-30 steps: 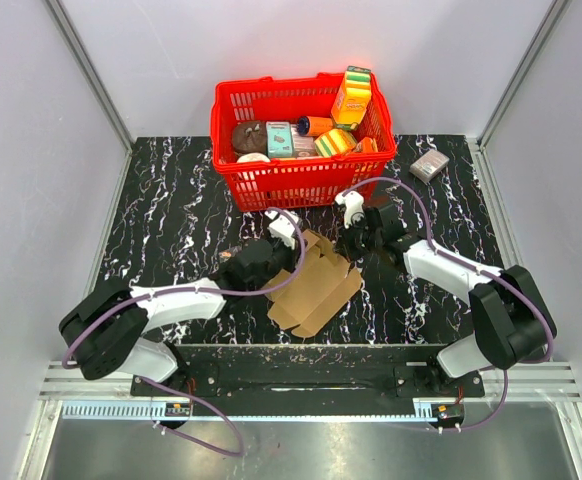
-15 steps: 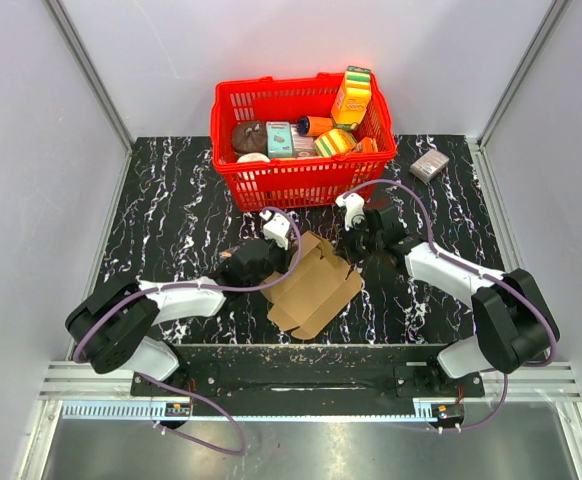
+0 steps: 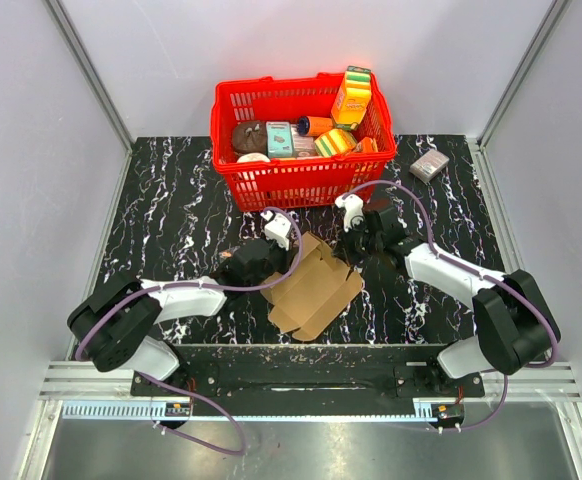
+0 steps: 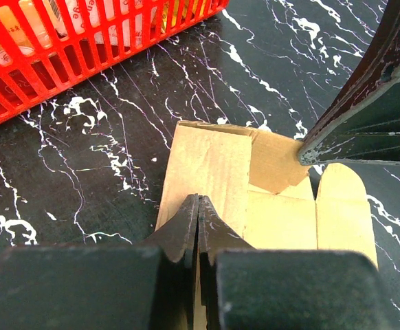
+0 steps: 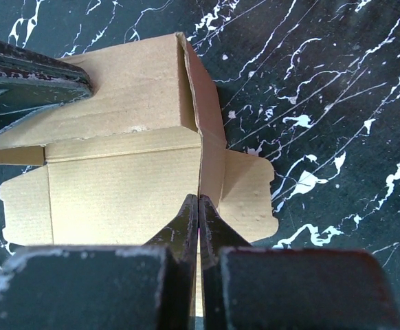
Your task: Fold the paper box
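The paper box [image 3: 316, 290] is a brown cardboard sheet lying partly folded on the black marble table, just in front of the basket. In the left wrist view one panel [image 4: 210, 161] is raised, with flaps beside it. My left gripper [image 3: 291, 260] is shut, and its tip [image 4: 198, 199] sits over the box's left panel. My right gripper [image 3: 350, 254] is shut too. Its tip [image 5: 198, 198] meets the upright side wall [image 5: 207, 137] next to a small rounded flap [image 5: 251, 196]. Whether either tip pinches the cardboard cannot be told. Each wrist view shows the other gripper's fingers [image 4: 365, 103] [image 5: 28, 75] touching the box.
A red plastic basket [image 3: 271, 185] [image 4: 49, 55] full of colourful packages stands right behind the box. A small grey-pink box [image 3: 430, 165] lies at the back right. Grey walls close in the table on three sides.
My left wrist has drawn back a little to the left along the box. The right gripper has barely moved. Both stayed shut.
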`<state>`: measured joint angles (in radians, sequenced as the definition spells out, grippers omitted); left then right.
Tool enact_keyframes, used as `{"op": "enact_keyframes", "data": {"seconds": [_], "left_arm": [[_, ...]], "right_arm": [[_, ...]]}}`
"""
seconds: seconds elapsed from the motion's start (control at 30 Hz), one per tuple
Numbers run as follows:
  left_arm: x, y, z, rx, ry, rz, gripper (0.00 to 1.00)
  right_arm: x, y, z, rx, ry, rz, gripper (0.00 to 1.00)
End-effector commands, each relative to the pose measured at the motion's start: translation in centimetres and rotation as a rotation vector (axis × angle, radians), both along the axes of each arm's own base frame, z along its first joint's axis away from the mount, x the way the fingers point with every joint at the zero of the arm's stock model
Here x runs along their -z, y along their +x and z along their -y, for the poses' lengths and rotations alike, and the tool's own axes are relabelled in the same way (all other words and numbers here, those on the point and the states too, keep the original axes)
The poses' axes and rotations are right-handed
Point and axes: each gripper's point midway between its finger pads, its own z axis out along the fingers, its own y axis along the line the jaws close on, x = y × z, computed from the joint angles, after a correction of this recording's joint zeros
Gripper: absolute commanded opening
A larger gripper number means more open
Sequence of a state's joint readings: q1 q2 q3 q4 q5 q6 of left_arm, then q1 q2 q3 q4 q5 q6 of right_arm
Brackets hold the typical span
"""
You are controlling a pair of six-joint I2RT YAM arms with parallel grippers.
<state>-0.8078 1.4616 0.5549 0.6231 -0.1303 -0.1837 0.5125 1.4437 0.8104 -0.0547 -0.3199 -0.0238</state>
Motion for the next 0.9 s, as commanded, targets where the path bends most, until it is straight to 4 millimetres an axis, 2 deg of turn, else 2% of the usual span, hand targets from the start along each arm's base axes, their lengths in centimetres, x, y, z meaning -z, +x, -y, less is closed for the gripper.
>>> {"op": "enact_keyframes", "data": {"seconds": [0.0,0.2,0.4,0.53,0.57,0.87], "left_arm": [[-1.1,0.2,0.8,0.025,-0.047,0.023,0.0],[-0.8,0.1,0.9,0.03,-0.048,0.016,0.0],[-0.9,0.1,1.1,0.037,-0.051,0.013,0.0],[-0.9,0.0,1.1,0.037,-0.048,0.011,0.0],[-0.8,0.0,1.0,0.035,-0.049,0.011,0.0],[-0.7,0.0,1.0,0.037,-0.051,0.007,0.0]], "right_arm": [[-1.1,-1.2,-1.4,-0.053,0.047,-0.013,0.02],[-1.2,-1.5,-2.3,-0.069,0.073,-0.031,0.08],[-1.2,-2.0,-3.5,-0.107,0.103,-0.046,0.23],[-1.0,-2.1,-3.9,-0.119,0.116,-0.06,0.29],[-1.4,-1.8,-4.3,-0.125,0.133,-0.038,0.31],[-1.7,-1.7,-5.9,-0.176,0.209,-0.03,0.35]]}}
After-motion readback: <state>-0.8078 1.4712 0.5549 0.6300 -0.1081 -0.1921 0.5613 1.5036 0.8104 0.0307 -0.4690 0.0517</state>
